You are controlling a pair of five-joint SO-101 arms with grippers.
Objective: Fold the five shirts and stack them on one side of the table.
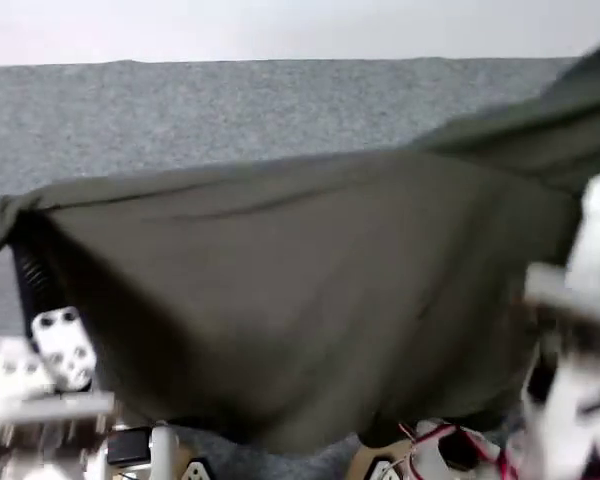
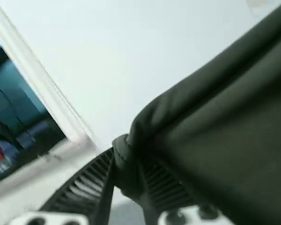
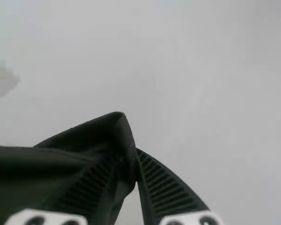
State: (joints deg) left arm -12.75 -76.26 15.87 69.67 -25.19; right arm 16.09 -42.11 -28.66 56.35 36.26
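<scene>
Over the grey surface (image 1: 230, 110): one dark olive shirt (image 1: 310, 300) hangs spread wide in the air, stretched between the two arms, its lower edge sagging in a loose curve.
Left hand (image 2: 124, 174): closed tight on a bunched corner of the shirt; the cloth runs away from the grip in a taut sheet.
Right hand (image 3: 127, 171): likewise clamped, with a folded peak of fabric poking out past its tips.
Shirt relative to hands: pinched at each end, the body of it slung between them, off the surface as far as I can judge.
Done: nothing I can confirm; the raised cloth hides much of the surface, so any stack cannot be told.
Left: this shirt is not yet folded; laying it flat, folding and stacking remain, by my reading.
</scene>
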